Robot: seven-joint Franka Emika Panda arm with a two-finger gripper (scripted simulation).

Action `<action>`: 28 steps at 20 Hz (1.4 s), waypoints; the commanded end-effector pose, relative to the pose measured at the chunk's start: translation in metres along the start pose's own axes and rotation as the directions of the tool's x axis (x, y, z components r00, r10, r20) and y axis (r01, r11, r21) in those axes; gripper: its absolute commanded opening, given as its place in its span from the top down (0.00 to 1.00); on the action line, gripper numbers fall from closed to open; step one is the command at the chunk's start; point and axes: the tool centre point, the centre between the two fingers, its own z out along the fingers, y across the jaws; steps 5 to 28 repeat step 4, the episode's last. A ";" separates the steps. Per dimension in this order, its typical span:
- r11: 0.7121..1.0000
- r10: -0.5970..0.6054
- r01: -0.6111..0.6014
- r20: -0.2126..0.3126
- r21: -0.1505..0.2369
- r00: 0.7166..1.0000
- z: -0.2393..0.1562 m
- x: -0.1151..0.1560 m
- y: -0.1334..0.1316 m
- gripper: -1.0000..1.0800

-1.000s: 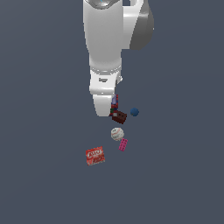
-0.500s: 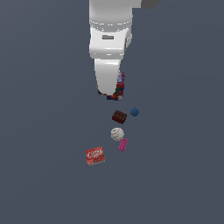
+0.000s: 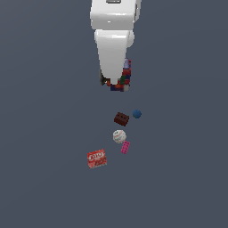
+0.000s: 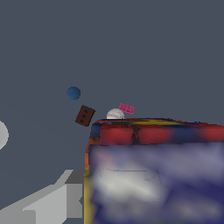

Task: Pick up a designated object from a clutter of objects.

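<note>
My gripper (image 3: 116,83) is shut on the designated object (image 3: 124,80), a small multicoloured cube with red, blue, purple and green patches, and holds it up off the grey floor. In the wrist view the cube (image 4: 153,162) fills the near field, blurred, with one grey finger (image 4: 52,201) beside it. The rest of the clutter lies below: a dark brown studded brick (image 3: 121,119), a blue ball (image 3: 136,114), a white ball (image 3: 119,136), a pink brick (image 3: 125,147) and a red packet (image 3: 96,158). The white arm hides most of the fingers in the exterior view.
The wrist view also shows the blue ball (image 4: 73,92), the brown brick (image 4: 85,115), the white ball (image 4: 115,114) and the pink brick (image 4: 126,108) far beyond the held cube. Plain grey floor (image 3: 187,178) surrounds the items.
The arm has risen from among the clutter, carrying the multicoloured cube up and away from the brown brick and blue ball. The other items have stayed in place.
</note>
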 end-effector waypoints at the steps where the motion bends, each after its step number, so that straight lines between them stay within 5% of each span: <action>1: 1.000 0.000 0.000 0.000 -0.003 1.000 -0.007 0.001 0.001 1.00; 28: 1.000 0.000 0.000 0.000 -0.003 1.000 -0.007 0.001 0.002 1.00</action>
